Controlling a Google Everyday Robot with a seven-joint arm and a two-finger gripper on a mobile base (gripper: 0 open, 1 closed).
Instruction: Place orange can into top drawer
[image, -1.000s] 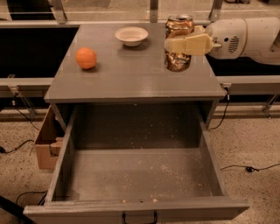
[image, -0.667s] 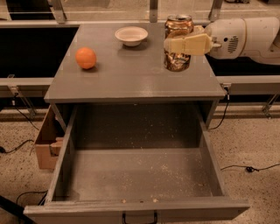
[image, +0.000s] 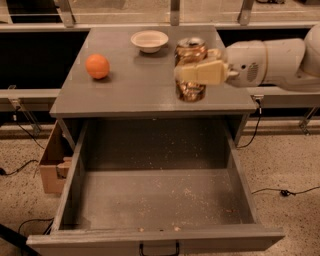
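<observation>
The orange can, coppery with a silver top, stands upright at the right front of the cabinet top. My gripper comes in from the right on a white arm, and its cream fingers are closed across the can's middle. I cannot tell whether the can's base rests on the top or hovers just above it. The top drawer is pulled wide open below, with a speckled grey floor, nothing in it, and a small dark handle on its front.
A round orange fruit lies at the left of the cabinet top. A white bowl sits at the back. A cardboard box stands on the floor left of the drawer. Cables run over the floor.
My gripper has carried the can to the left and toward the front edge of the cabinet top. The fruit, bowl and drawer have not moved.
</observation>
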